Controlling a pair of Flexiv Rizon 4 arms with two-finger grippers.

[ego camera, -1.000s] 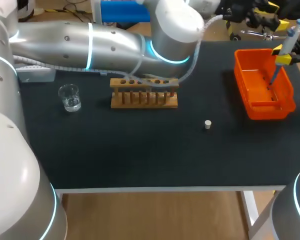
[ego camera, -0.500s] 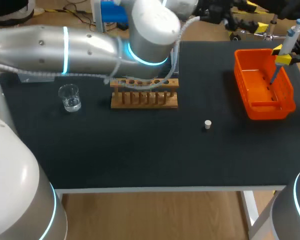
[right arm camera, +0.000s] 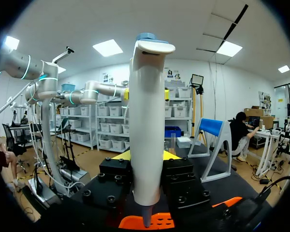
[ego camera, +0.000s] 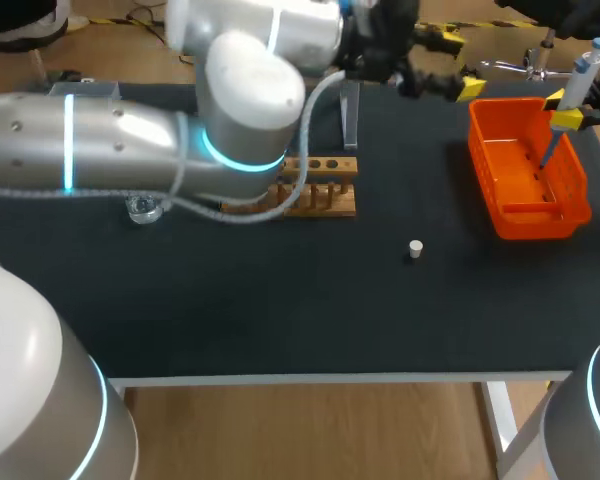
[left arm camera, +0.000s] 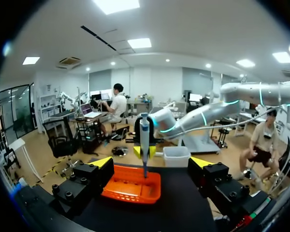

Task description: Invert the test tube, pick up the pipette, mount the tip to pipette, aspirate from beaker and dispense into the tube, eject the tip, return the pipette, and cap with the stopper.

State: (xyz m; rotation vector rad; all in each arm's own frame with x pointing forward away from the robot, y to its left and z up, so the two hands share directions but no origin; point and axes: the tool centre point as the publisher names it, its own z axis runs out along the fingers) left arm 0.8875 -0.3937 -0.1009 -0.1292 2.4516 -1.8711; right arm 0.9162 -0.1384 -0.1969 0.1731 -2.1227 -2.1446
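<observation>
On the black table [ego camera: 280,320] the small white stopper [ego camera: 415,248] is lying nearest the front edge, alone and well apart from everything else; behind it the wooden rack [ego camera: 325,190] is standing lengthwise, with the left arm [ego camera: 130,150] crossing over it and covering much of its left half; the glass beaker [ego camera: 140,208] is sitting further left of the rack, only its lower part peeking out from under that arm; to the right, the orange bin [ego camera: 480,130] is resting near the table's right edge; the right gripper [ego camera: 570,108] is hanging over the bin's far end and is clamping the pipette [ego camera: 585,75] between both fingers, one on each side of the white body; the pipette is standing upright, blue top up, thin lower end pointing down into the bin; a grey-white stand [ego camera: 351,110] with a blue top bar is rising behind the rack; furthest back, the left gripper [ego camera: 445,72] is hovering above the table's far edge, just left of the bin, its fingers spread wide and grasping nothing; in the left wrist view it is facing the bin and the held pipette ahead of it.
</observation>
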